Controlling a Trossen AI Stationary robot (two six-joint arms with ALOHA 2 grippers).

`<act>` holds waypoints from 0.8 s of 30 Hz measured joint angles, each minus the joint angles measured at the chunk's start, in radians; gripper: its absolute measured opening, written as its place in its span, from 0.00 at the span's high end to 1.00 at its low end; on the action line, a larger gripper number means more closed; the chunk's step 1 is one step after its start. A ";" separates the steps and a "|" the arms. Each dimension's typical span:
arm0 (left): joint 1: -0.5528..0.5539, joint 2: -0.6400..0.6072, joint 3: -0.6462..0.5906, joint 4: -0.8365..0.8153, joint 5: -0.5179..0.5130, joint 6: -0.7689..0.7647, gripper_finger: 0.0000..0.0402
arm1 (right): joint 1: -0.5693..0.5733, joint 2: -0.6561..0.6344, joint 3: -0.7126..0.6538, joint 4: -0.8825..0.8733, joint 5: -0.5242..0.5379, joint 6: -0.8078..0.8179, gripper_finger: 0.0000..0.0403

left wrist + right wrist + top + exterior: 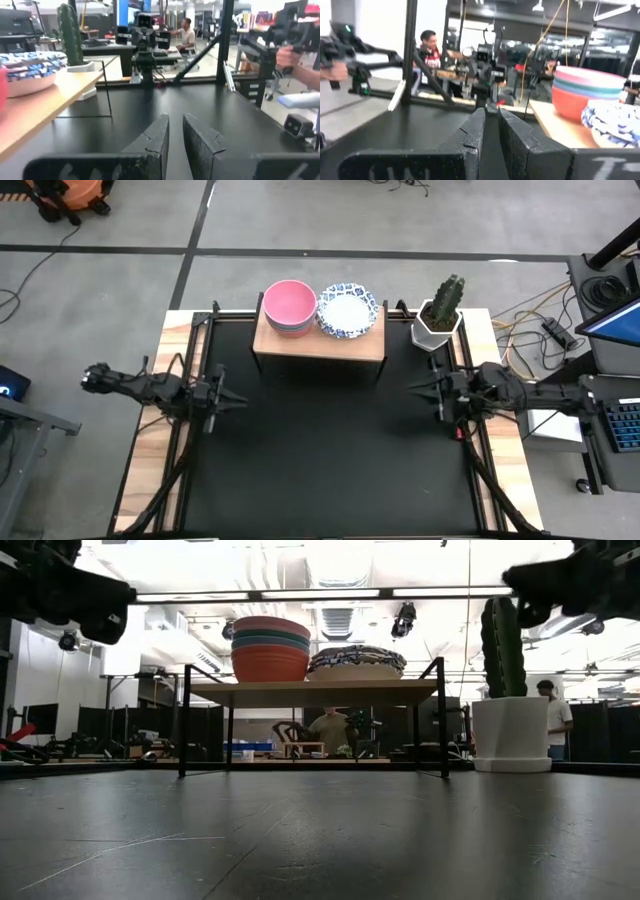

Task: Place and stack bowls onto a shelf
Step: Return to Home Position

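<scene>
Your left gripper (238, 401) has its jaws pinched to a sliver with nothing between them, and your right gripper (413, 388) is the same. Both hover in front of the shelf (320, 346), one off each end. On the shelf, the pink-topped stack of plain bowls (290, 306) sits just beside the white patterned stack (347, 310).

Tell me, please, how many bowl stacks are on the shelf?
2. The plain stack, pink on top, is at the shelf's left in the high view; the blue-patterned white stack is right of it. None seems hidden.
</scene>
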 joint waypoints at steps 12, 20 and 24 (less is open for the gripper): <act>0.000 -0.066 -0.101 0.033 -0.003 -0.080 0.90 | 0.000 -0.119 -0.020 -0.062 -0.090 0.019 0.89; 0.000 -0.055 -0.118 0.081 0.014 -0.082 0.90 | -0.002 -0.174 -0.077 -0.058 -0.153 0.113 0.89; 0.000 -0.050 -0.115 0.081 -0.078 -0.089 0.90 | -0.002 -0.169 -0.096 -0.047 -0.162 0.163 0.90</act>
